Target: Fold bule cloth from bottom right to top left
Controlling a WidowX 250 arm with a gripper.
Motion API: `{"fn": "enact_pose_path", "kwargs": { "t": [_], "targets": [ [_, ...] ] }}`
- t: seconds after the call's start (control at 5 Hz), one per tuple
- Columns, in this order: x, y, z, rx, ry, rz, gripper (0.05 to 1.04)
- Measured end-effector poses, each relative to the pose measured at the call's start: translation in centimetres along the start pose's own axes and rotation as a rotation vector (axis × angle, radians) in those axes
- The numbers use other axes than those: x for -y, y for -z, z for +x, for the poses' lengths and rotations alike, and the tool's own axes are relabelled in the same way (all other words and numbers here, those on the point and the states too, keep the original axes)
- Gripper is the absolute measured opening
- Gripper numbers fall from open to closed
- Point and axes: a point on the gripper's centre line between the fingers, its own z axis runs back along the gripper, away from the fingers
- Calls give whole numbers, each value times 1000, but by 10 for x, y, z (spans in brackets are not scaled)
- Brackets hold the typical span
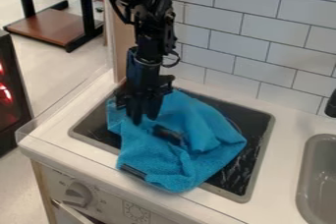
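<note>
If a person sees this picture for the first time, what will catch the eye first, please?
Most likely the bright blue cloth, lying crumpled over the dark stovetop. Next comes the black gripper, hanging down at the cloth's upper left part. A red glow at the picture's left edge may also draw the eye.
</note>
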Motion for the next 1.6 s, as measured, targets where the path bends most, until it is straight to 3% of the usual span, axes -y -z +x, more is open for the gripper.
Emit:
{"fn": "enact_pose_path", "kwargs": {
  "t": [0.2,0.4,0.8,1.0,1.4,1.6],
  "targets": [
    [0,0,-2,-19,-30,-9,124],
    [-1,1,-3,-31,-42,-4,47],
    [-1,-3,-18,-92,-25,5,47],
    [6,-20,-26,-127,-28,-30,47],
    [51,-62,-54,-189,38,-140,47],
    [71,-71,-60,-207,51,-163,47]
  ]
}}
